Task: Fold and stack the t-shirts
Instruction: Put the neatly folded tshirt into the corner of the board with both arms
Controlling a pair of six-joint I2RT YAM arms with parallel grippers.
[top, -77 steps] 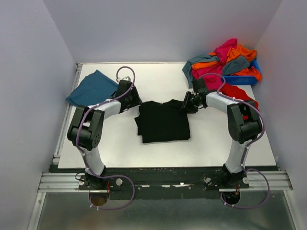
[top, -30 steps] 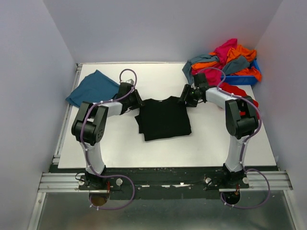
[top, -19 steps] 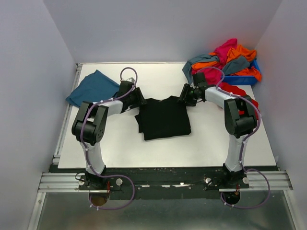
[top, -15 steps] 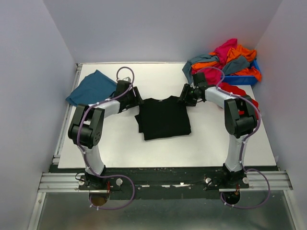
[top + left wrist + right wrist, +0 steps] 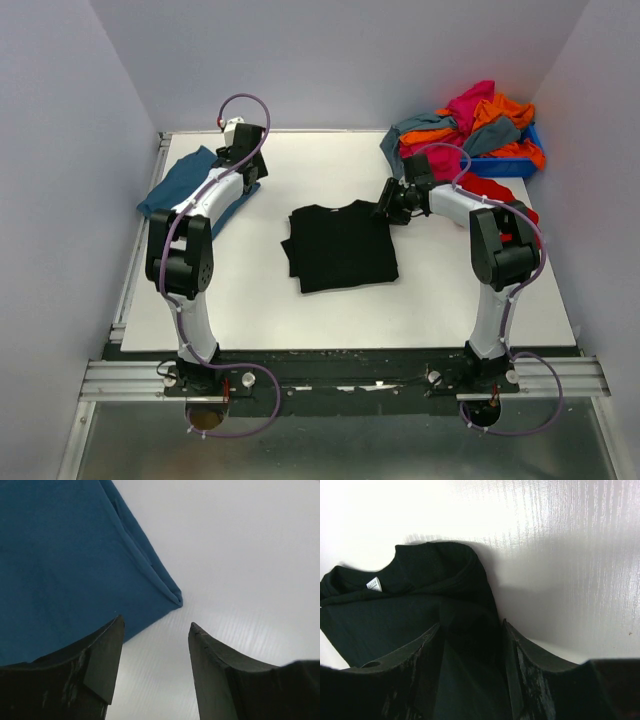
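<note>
A folded black t-shirt (image 5: pixel 340 245) lies mid-table. My right gripper (image 5: pixel 388 208) sits low at its far right corner. In the right wrist view the right gripper (image 5: pixel 471 625) is open, its fingers straddling the black t-shirt (image 5: pixel 395 610) near the collar, with cloth lying between them. A folded teal-blue t-shirt (image 5: pixel 175 190) rests at the far left. My left gripper (image 5: pixel 245 165) hovers over its right edge. In the left wrist view the left gripper (image 5: pixel 155 630) is open and empty above bare table, just off the teal-blue t-shirt (image 5: pixel 60 560) corner.
A heap of magenta, orange and grey-blue t-shirts (image 5: pixel 470 125) overflows a small blue bin (image 5: pixel 500 166) at the far right corner, with a red t-shirt (image 5: pixel 500 193) in front of it. White walls close in the table (image 5: pixel 330 165) on three sides.
My left arm has let go at the black t-shirt's far left corner, opened, and swung back-left to the teal-blue t-shirt. The right gripper has stayed at the far right corner.
</note>
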